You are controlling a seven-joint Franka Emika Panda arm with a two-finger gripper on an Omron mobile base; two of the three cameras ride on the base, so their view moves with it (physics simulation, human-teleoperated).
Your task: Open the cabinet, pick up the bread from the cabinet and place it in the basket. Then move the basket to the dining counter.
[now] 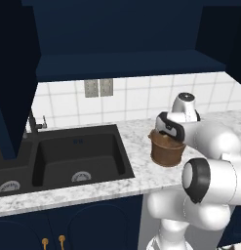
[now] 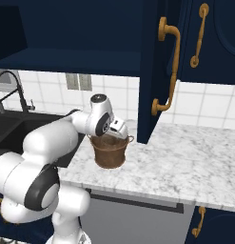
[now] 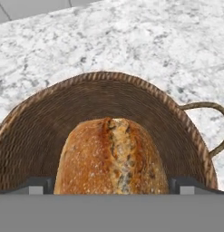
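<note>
I have the gripper (image 3: 111, 185) spread wide over the basket (image 3: 131, 97) on the marble tabletop (image 2: 195, 157). The bread (image 3: 111, 156) lies in the basket between the fingertips, long axis pointing away from the hand. Next, I judge, comes gripping the basket's rim.

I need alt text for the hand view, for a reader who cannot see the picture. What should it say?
A crusty orange-tan loaf of bread lies inside a round brown woven basket, seen from just above, with the open gripper standing either side of the loaf. The basket has a loop handle on its right side and stands on a white-grey marble counter.
</note>
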